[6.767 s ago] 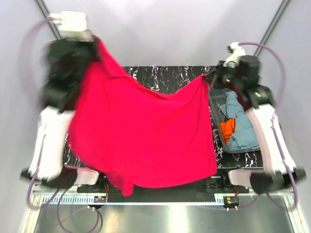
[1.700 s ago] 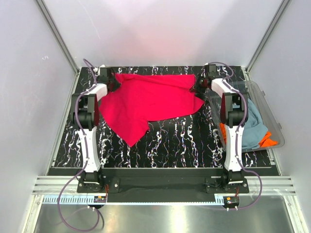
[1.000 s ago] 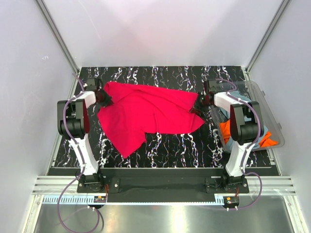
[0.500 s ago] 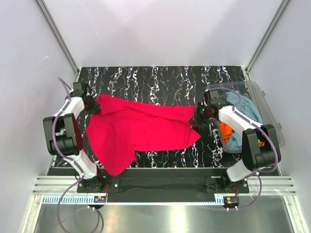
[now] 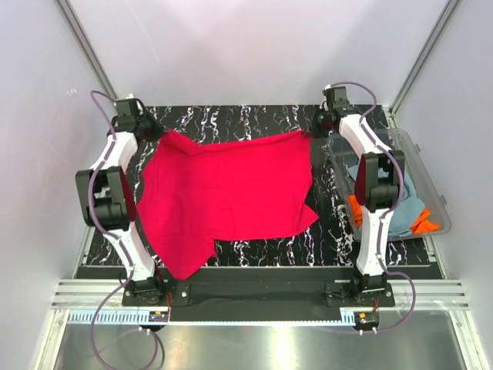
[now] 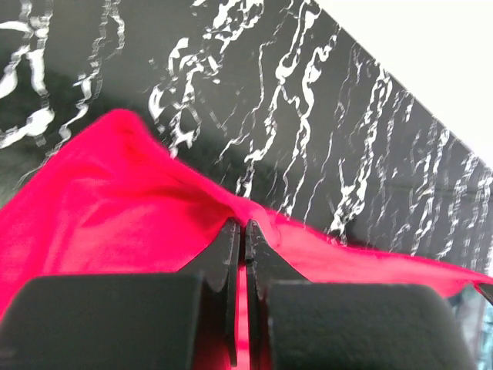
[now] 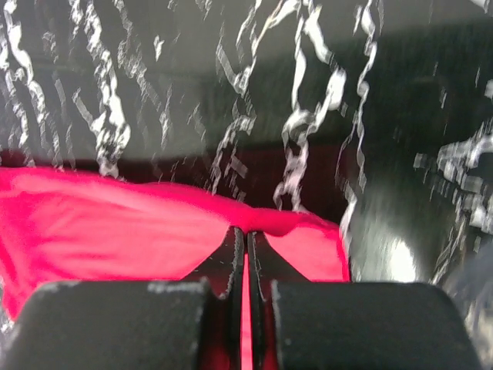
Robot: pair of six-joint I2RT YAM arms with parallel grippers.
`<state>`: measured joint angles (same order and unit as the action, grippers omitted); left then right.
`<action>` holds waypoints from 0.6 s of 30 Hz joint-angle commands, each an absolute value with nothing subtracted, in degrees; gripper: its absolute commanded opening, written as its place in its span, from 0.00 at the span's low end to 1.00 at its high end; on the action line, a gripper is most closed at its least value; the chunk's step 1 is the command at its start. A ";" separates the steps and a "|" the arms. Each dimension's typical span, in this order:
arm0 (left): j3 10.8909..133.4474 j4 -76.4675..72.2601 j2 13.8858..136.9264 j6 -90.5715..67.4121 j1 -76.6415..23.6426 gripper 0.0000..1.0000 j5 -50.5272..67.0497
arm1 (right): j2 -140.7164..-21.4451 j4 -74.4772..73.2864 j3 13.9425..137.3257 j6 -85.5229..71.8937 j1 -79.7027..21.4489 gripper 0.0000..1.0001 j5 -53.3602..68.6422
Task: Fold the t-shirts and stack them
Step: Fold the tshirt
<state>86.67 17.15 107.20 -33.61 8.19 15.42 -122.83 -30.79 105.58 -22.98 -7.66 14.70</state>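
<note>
The crimson red t-shirt (image 5: 227, 193) lies spread on the black marbled table, its far edge stretched between my two grippers. My left gripper (image 5: 158, 132) is shut on the shirt's far left corner; in the left wrist view (image 6: 245, 225) red cloth (image 6: 115, 208) is pinched between the jaws. My right gripper (image 5: 311, 131) is shut on the far right corner; in the right wrist view (image 7: 246, 233) red cloth (image 7: 139, 231) sits between the jaws. The grey-blue t-shirt (image 5: 400, 202) and the orange t-shirt (image 5: 422, 223) lie in the tub at the right.
A clear plastic tub (image 5: 420, 158) stands at the table's right side, next to the right arm. The black marbled table (image 5: 246, 117) shows bare along the far edge and near the front right. White walls enclose the table.
Both grippers have come down toward the table, laying the red shirt out with its top edge held between them. The shirt now lies spread wider and flatter.
</note>
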 commanded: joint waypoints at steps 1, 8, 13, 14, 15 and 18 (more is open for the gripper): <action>88.94 8.90 111.00 -37.70 8.35 0.00 19.07 | -128.75 -34.37 114.68 -19.17 -7.12 0.00 16.96; 88.94 -1.30 114.69 -42.88 8.61 0.00 17.23 | -139.90 -34.89 127.16 -16.70 -6.50 0.00 18.28; 93.42 -3.51 119.43 -44.73 8.61 0.00 16.35 | -145.98 -36.38 137.18 -16.70 -5.63 0.00 18.54; 94.38 -3.52 121.27 -45.17 8.70 0.00 16.61 | -147.73 -36.56 139.89 -16.70 -5.63 0.00 18.81; 96.40 -3.52 122.07 -45.52 8.61 0.00 17.13 | -148.53 -37.17 141.14 -16.79 -5.28 0.00 18.81; 99.57 -2.55 124.62 -46.49 8.79 0.00 18.98 | -150.64 -38.32 144.49 -17.31 -4.83 0.00 19.51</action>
<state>95.02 1.28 122.83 -44.69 8.36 17.12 -149.53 -37.08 139.68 -17.93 -5.91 17.89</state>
